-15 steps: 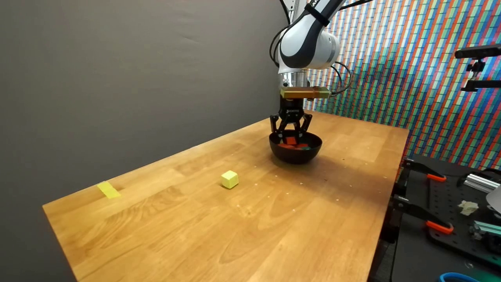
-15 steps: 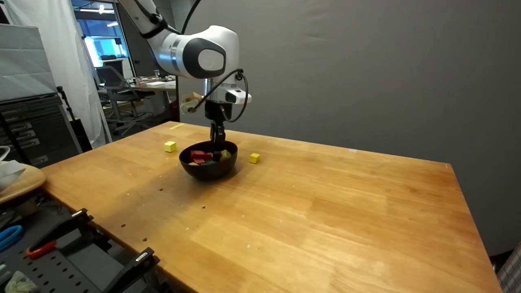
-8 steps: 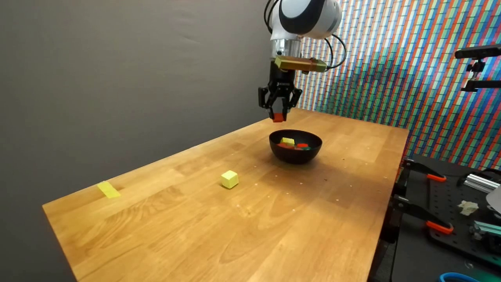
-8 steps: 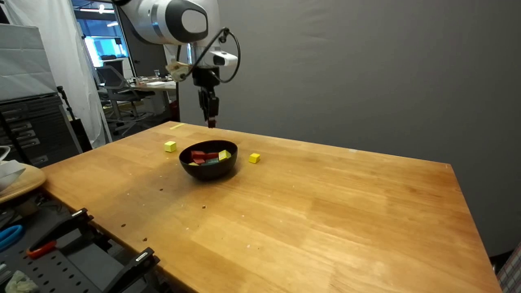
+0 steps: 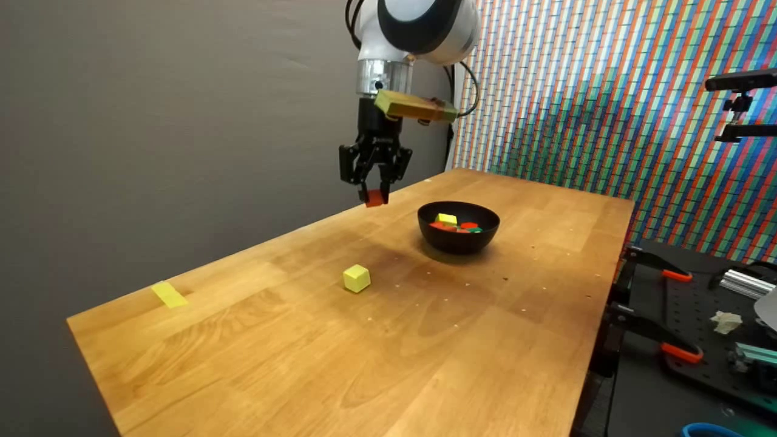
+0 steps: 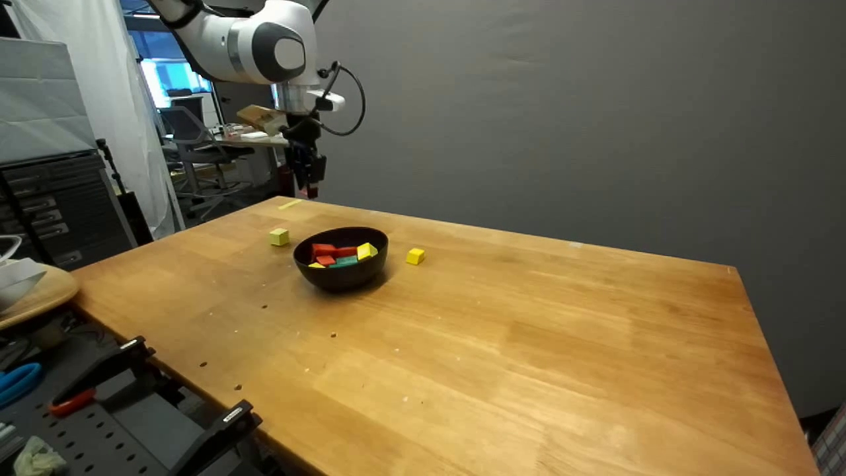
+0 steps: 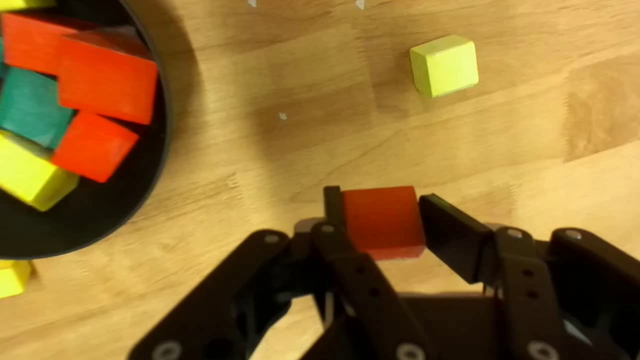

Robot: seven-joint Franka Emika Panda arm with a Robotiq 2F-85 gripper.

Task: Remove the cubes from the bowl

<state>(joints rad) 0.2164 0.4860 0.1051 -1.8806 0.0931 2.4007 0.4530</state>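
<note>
The wooden worktop point(image 5: 273, 376), dotted with dark spots, is backed by a grey wall point(image 6: 595, 132); beyond, an office chair point(image 6: 184, 124) is seen. Above the worktop a red cube point(image 7: 384, 220) is pinched between the fingers point(image 7: 452, 237) — to one side of the black bowl point(image 6: 340, 281), where more cubes point(image 6: 344, 262) are held. Two yellow cubes point(image 6: 415, 256) are seen on the worktop.

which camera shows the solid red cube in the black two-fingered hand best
The wrist view: the solid red cube looks largest, held in the black two-fingered hand. In an exterior view the held cube is small but plainly red; in an exterior view the held cube is a faint reddish sliver.
</note>
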